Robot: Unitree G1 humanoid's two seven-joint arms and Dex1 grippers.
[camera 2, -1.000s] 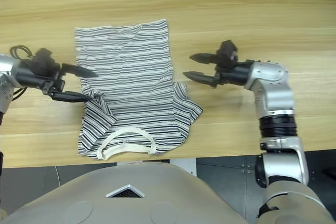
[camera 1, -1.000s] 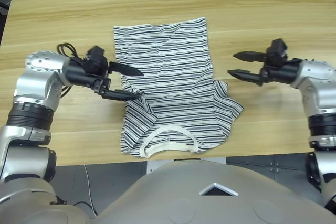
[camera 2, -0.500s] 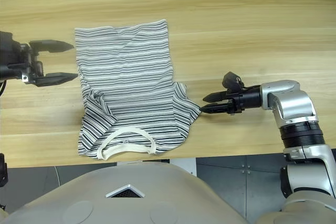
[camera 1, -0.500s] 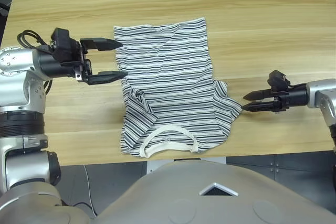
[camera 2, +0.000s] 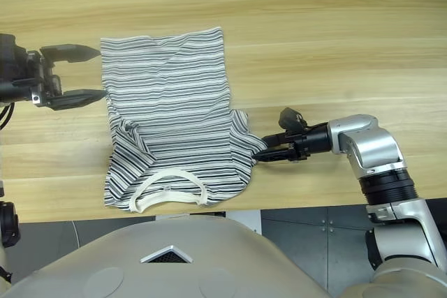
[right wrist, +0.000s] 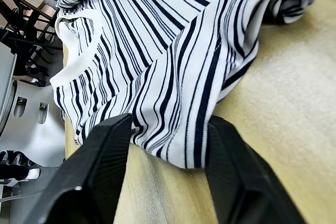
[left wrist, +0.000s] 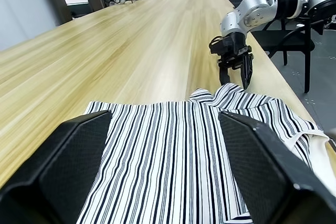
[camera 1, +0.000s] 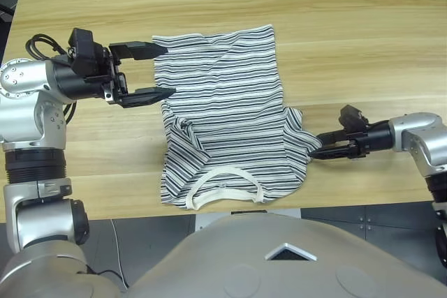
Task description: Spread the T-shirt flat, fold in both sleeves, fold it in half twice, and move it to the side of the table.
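Note:
A black-and-white striped T-shirt (camera 1: 223, 88) lies on the wooden table (camera 1: 349, 19), its white collar (camera 1: 223, 190) at the near edge and its hem far. The left sleeve is folded onto the body. The right sleeve (camera 1: 302, 137) still sticks out to the side. My left gripper (camera 1: 170, 70) is open and hovers at the shirt's left edge near the hem, with striped cloth lying below its fingers (left wrist: 68, 161). My right gripper (camera 1: 316, 147) is closing and low on the table. The right sleeve's edge (right wrist: 189, 77) lies between its fingers (right wrist: 105, 171).
The collar sits right at the table's near edge (camera 1: 349, 200). Bare wood stretches to the left, right and far side of the shirt. The left wrist view shows my right gripper (left wrist: 239, 74) beyond the shirt and chairs (left wrist: 294, 40) past the table.
My right gripper has come down and toward the table's near edge from beside the shirt to the right sleeve's tip. My left gripper has moved from the folded left sleeve toward the hem.

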